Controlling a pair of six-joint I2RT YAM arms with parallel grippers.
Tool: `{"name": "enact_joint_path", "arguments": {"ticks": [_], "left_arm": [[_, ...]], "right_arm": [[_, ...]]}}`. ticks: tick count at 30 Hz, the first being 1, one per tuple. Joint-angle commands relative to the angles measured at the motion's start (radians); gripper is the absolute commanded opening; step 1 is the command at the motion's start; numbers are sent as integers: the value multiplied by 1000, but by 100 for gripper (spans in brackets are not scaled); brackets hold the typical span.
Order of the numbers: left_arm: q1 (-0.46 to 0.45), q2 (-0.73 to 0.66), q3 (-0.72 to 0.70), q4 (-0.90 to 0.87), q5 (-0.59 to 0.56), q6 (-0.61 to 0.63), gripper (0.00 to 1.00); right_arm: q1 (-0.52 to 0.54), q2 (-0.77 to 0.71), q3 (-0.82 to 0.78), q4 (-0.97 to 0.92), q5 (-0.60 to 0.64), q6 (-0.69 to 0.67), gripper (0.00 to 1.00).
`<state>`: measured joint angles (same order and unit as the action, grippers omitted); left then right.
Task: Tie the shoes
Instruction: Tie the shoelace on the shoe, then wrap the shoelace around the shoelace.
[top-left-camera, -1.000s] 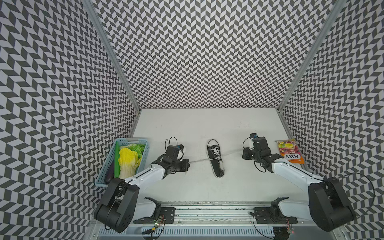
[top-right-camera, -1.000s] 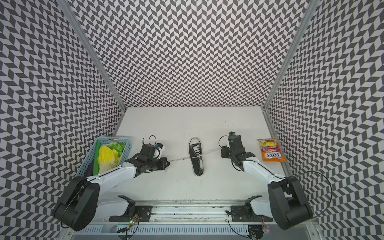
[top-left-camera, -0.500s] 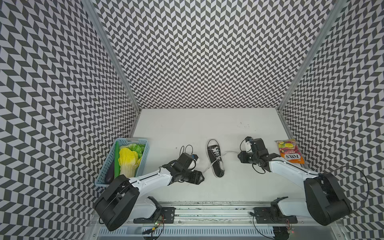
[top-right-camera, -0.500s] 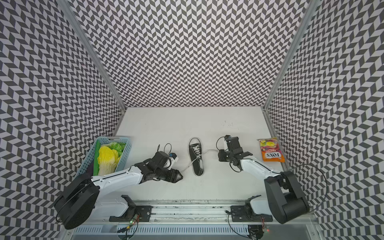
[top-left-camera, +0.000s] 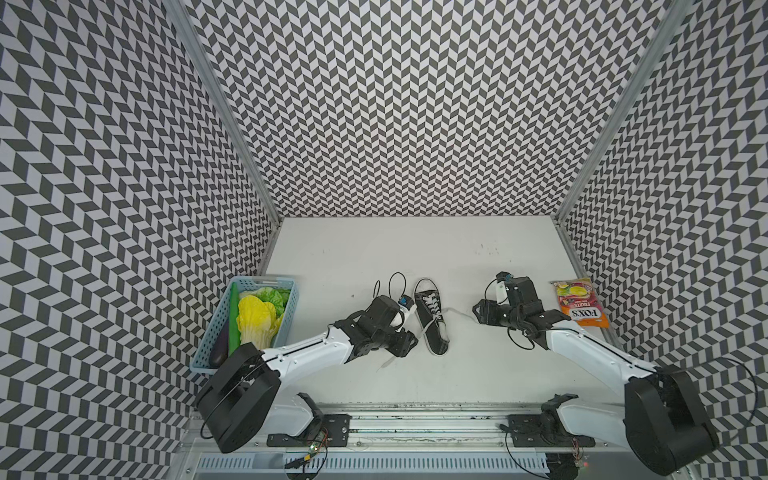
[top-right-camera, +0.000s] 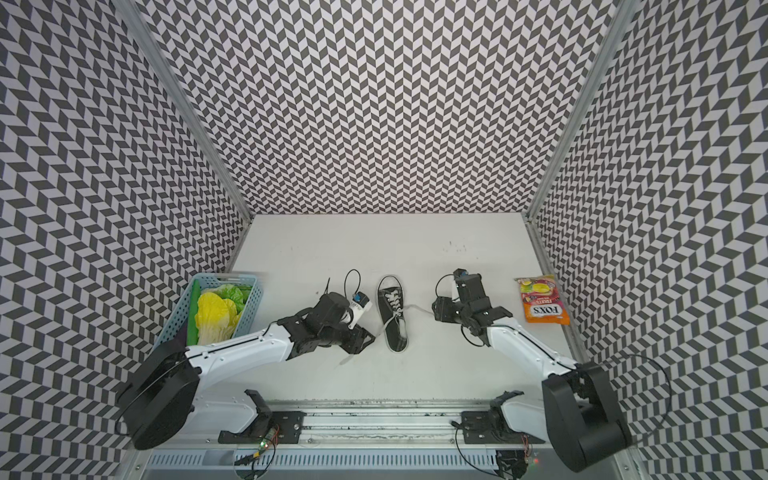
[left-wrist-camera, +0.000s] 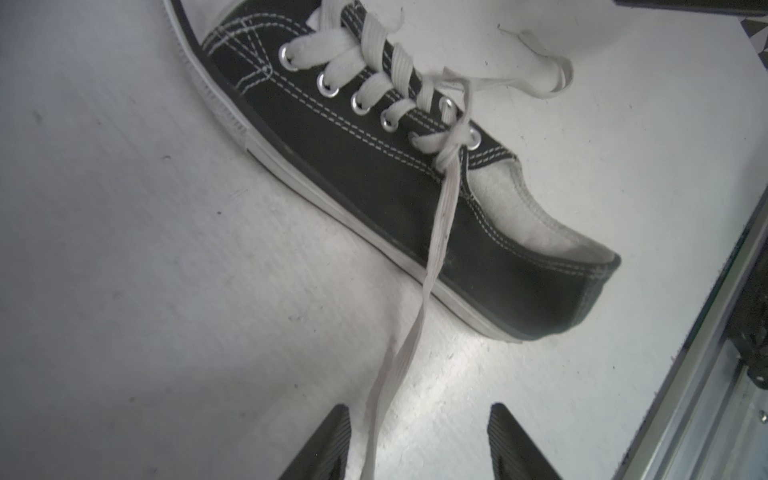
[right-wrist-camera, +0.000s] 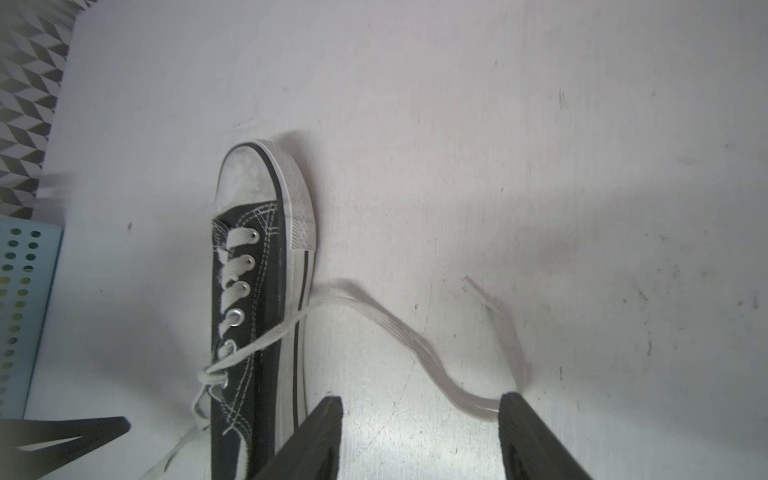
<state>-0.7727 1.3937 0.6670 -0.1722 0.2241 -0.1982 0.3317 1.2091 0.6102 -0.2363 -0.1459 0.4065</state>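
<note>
The black sneaker (top-left-camera: 432, 322) lies on its sole well apart from the blue basket (top-left-camera: 266, 277); my left gripper (left-wrist-camera: 419, 440), between basket and sneaker, stands parted, one white lace (left-wrist-camera: 436, 245) running loose through it; my right gripper (right-wrist-camera: 419, 436), beyond the sneaker, gapes too, the other lace (right-wrist-camera: 399, 332) brushing one finger; flat, limp, light laces, I judge; pinch near their ends.

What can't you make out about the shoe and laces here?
Left wrist view: sneaker toe cut off by the top edge; lace end runs off the bottom edge.
Right wrist view: heel cut off by the bottom edge beside the right claw.
Both top views: knot too small to judge.
</note>
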Motion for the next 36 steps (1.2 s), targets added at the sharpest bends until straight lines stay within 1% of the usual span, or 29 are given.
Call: {"name": "enact_joint_path", "arguments": {"ticks": [1,4,8,11,13,16,18,23,26,30,31,32,35,36], "left_arm": [[-14,89,55,50,1,106,49],[-16,151,86,66,-14,135,43],[-16,202,106,90,-17,155,38],[-16,234,117,104,-6,160,30],[-16,247,117,109,-5,155,22],[-16,231,96,141,-33,127,10],[-16,209,78,170,-49,105,5],[-16,163,47,244,-48,50,1],[-16,125,19,306,-48,15,1],[-16,83,-22,379,-61,-21,1],[-16,74,-32,394,-67,-25,1],[-16,67,-41,408,-72,-27,0],[-17,46,-70,443,-80,-26,0],[-16,39,-77,450,-81,-24,0]], "right_arm": [[4,-30,-6,-13,98,54,64],[4,3,9,-49,110,60,64],[5,64,27,-68,107,60,63],[5,110,41,-66,100,54,61],[6,143,52,-57,88,50,60],[8,195,72,-49,94,43,58],[12,229,81,-49,112,38,55],[17,299,94,-68,151,25,46],[16,319,88,-68,150,23,36],[17,324,99,-46,131,10,9],[17,323,117,-45,118,2,4],[16,321,138,-48,105,-5,0],[17,311,246,-69,37,-26,0],[16,307,289,-70,-9,-36,0]]}}
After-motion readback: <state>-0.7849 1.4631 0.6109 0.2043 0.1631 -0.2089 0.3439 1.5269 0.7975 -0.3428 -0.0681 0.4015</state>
